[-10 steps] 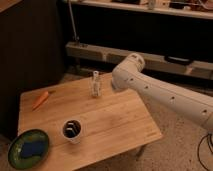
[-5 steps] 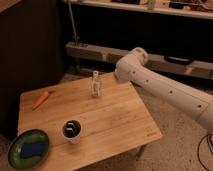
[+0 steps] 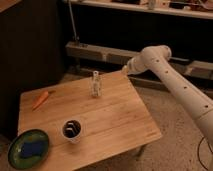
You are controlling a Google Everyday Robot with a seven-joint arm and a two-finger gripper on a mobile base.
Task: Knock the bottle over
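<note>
The bottle (image 3: pixel 95 84) is small, slim and clear, with a pale cap and a whitish label. It stands upright near the far edge of the wooden table (image 3: pixel 120 120). My white arm comes in from the right, bends at the top, and reaches down to the left. My gripper (image 3: pixel 124 72) is at the arm's end, near the table's far right corner. It is to the right of the bottle, about level with its top, and apart from it.
A white cup (image 3: pixel 73 131) with dark contents stands near the table's front. An orange carrot (image 3: pixel 40 99) lies at the left. A green plate (image 3: pixel 20 152) with a blue sponge (image 3: pixel 33 148) sits at the front left corner. Dark shelving runs behind the table.
The arm's end has drawn a little to the right, away from the bottle, and the elbow has shifted right. The bottle has stayed upright in the same place.
</note>
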